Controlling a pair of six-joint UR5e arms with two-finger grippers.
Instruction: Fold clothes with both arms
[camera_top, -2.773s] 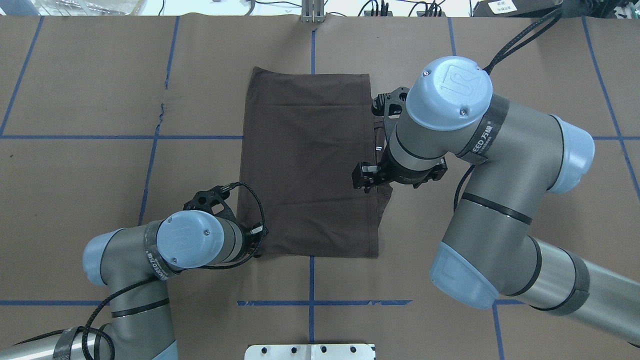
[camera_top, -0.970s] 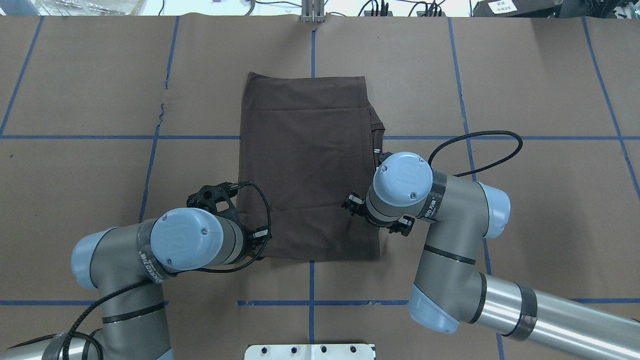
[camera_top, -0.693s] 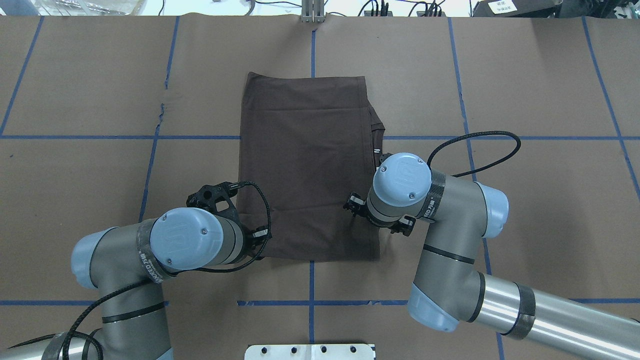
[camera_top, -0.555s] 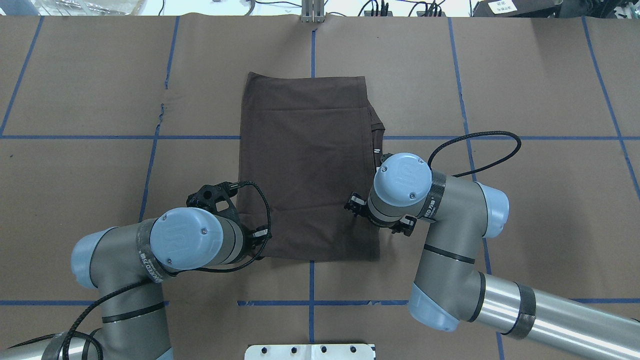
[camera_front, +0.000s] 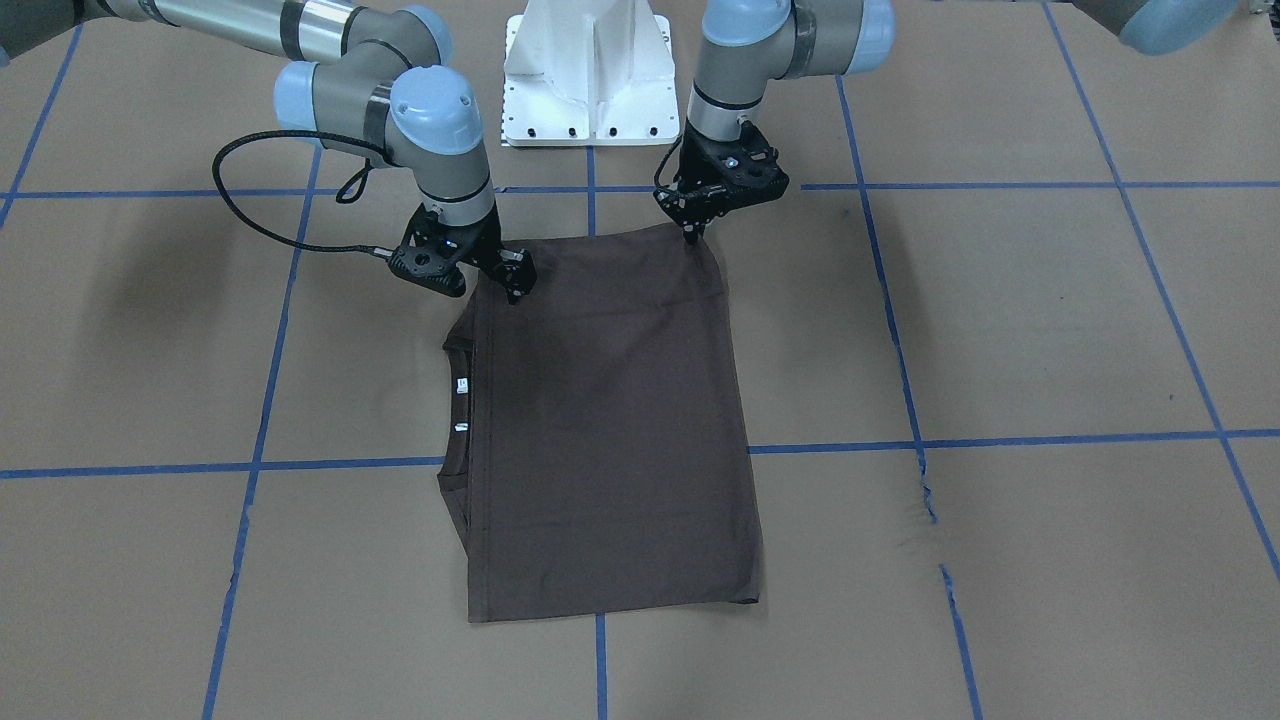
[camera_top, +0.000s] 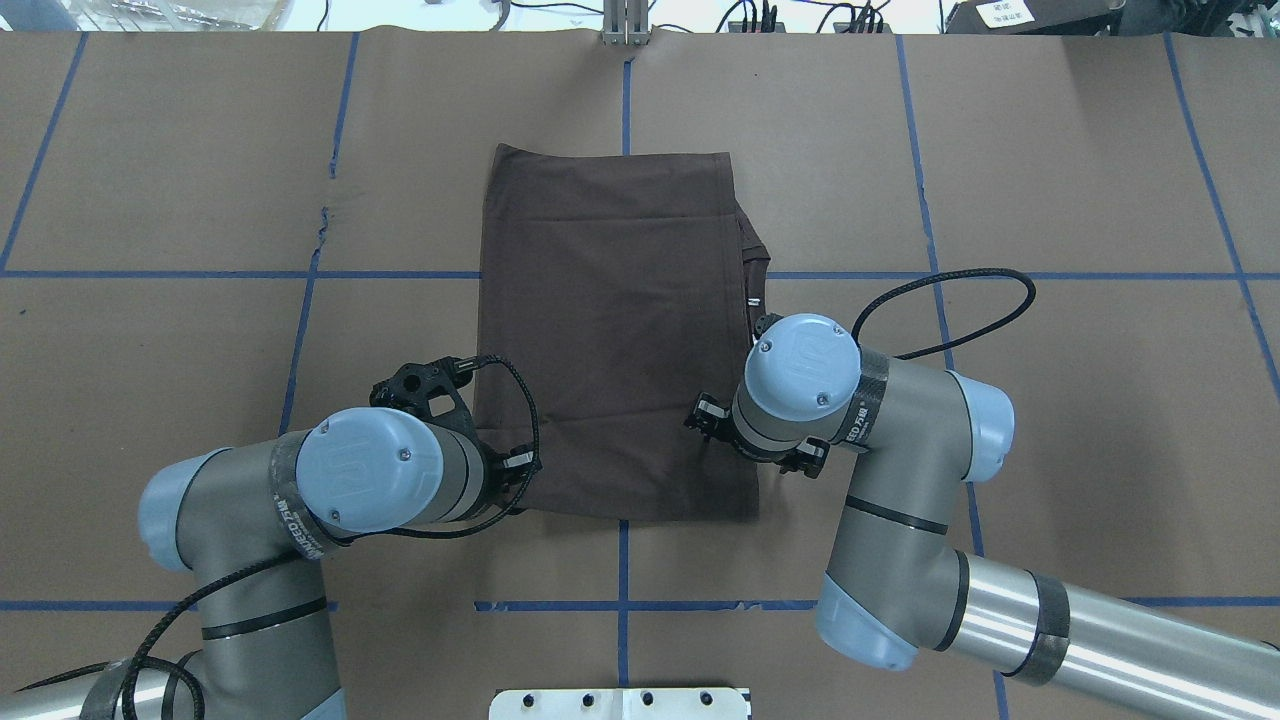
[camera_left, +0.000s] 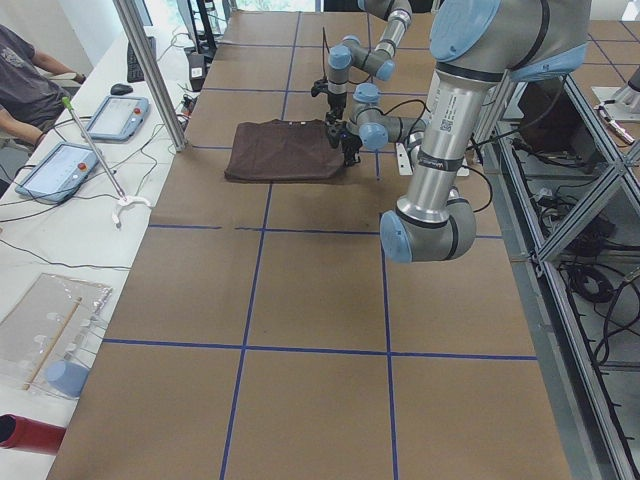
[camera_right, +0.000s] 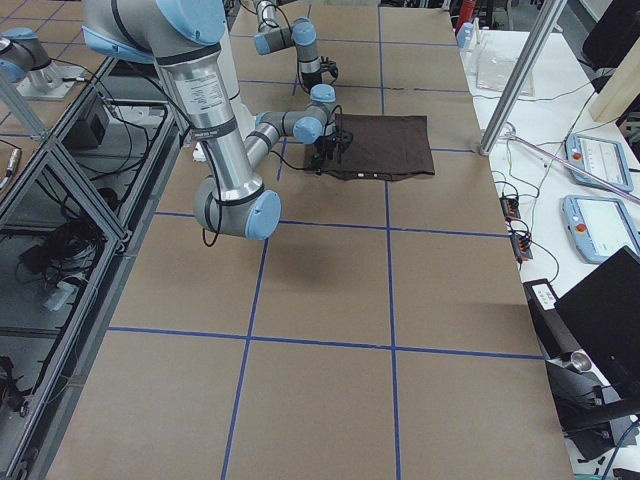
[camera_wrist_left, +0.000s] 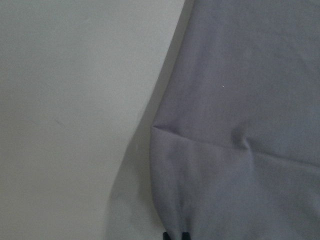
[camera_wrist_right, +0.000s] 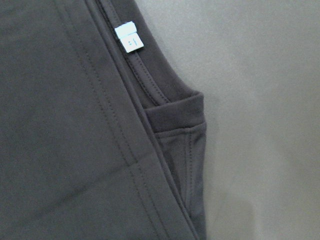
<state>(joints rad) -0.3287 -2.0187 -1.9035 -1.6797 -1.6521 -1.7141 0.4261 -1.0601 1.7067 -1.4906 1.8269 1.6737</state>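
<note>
The dark brown T-shirt (camera_front: 610, 420) lies folded into a flat rectangle on the brown paper table; it also shows in the overhead view (camera_top: 610, 330). Its collar and white neck tags (camera_front: 461, 386) stick out at its right edge. My left gripper (camera_front: 691, 237) is shut on the shirt's near left corner; the left wrist view shows the fingertips (camera_wrist_left: 175, 235) pinching puckered fabric (camera_wrist_left: 240, 100). My right gripper (camera_front: 516, 292) stands low over the near right edge. Its fingers do not show in the right wrist view, where collar (camera_wrist_right: 175, 112) and tag (camera_wrist_right: 129, 36) lie flat.
The white pedestal base (camera_front: 590, 70) stands behind the shirt's near edge. Blue tape lines grid the paper, which has a tear (camera_front: 925, 495) on my left. A side bench with tablets (camera_left: 105, 115) and a seated person (camera_left: 25, 85) is beyond the far edge.
My right arm has come down almost straight over the shirt's near right edge. My left arm has barely shifted. The shirt's right edge has flattened.
</note>
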